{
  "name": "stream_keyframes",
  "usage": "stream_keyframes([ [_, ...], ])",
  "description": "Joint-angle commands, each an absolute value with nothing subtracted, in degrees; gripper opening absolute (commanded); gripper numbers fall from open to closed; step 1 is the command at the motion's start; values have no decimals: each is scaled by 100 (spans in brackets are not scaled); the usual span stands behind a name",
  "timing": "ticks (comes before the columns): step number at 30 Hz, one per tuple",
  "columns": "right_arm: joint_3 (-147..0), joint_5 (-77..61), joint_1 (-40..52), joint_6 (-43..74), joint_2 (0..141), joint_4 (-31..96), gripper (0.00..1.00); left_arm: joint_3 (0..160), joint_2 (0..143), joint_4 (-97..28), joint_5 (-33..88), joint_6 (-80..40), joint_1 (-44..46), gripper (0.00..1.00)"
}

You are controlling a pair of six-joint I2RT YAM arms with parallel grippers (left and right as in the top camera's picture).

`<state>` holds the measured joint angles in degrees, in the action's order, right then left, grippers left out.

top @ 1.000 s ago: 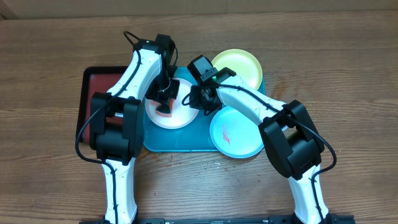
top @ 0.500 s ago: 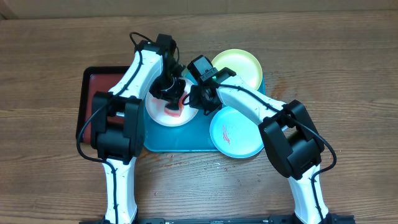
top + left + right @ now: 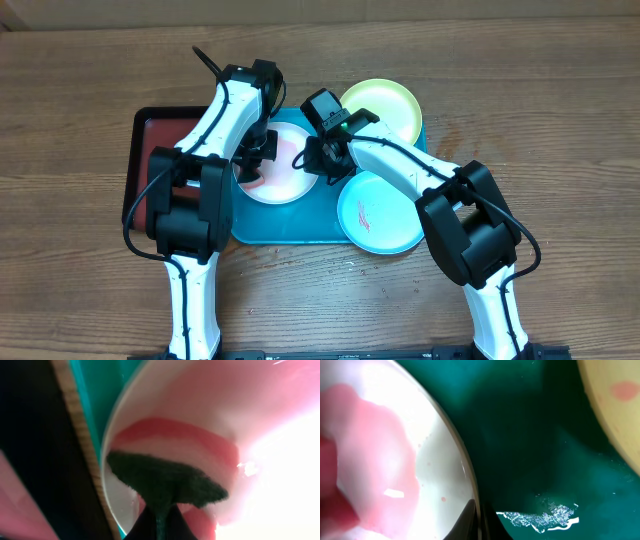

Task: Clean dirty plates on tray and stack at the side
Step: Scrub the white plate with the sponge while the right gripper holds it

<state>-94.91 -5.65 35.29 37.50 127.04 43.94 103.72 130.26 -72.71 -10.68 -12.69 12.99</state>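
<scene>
Left pincer (image 3: pixel 161 522): closed tight on the dark green scouring pad (image 3: pixel 165 480) of a red sponge, gripped by a thin neck between the jaws. The sponge's flat face is pressed against the inside of the white plate (image 3: pixel 292 172), near its left rim.

The white plate sits on the left half of the turquoise tray (image 3: pixel 290 228). A wet pink-red film covers much of the plate's floor; the red band just above the pad in the left wrist view is the sponge's body.

Right pincer (image 3: pixel 478 516): jaws closed, tips right at the white plate's right rim. The rim line runs down into the tips, but it is not clear whether they actually pinch it or just touch it.

Other plates:
- The yellow-green plate (image 3: pixel 382 108) is at the tray's back right corner, hanging over the rim. The right wrist view shows one faint pink spot on it.
- The mint-aqua plate (image 3: pixel 385 220) is at the front right corner, also over the rim, with thin red streaks on its floor.
- All three plates are on the tray and lie flat, each apart from the others.

The bare tray floor between the white and yellow-green plates is wet, with a glinting patch near the right pincer.

The dark red tray (image 3: pixel 150 140) has a black rim and sits just left of the turquoise one. The left arm crosses over it. Both trays rest on the wooden desk (image 3: pixel 560 120).
</scene>
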Motion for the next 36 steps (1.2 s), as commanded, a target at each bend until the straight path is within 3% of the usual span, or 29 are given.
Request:
stream_keyframes([
  [1,-9408,-506,3522,3712,12807,4442,4,10328,13115,-7422,78,-14,1245,4],
  [6,-9408,-523,3522,3712,12807,4447,4,10331,13115,-7286,1673,1028,1245,4],
  [14,-9408,-521,3522,3715,12807,4445,4,10328,13115,-6263,1675,917,1245,4],
  [19,-9408,-519,3522,3712,12807,4447,4,10363,13115,-5876,86,-346,1245,4],
  [23,-9408,-502,3522,3715,12807,4438,4,10604,13113,-6425,-1409,-1494,1238,4],
  [26,-9408,-502,3522,3715,12807,4394,4,10777,13113,-6790,-1544,-1566,1240,4],
  [30,-9408,-504,3522,3715,12807,4383,4,10818,13113,-7218,-1087,-1396,1280,4],
  [36,-9408,-504,3522,3715,12807,4403,4,10816,13113,-7402,906,-49,1326,4],
])
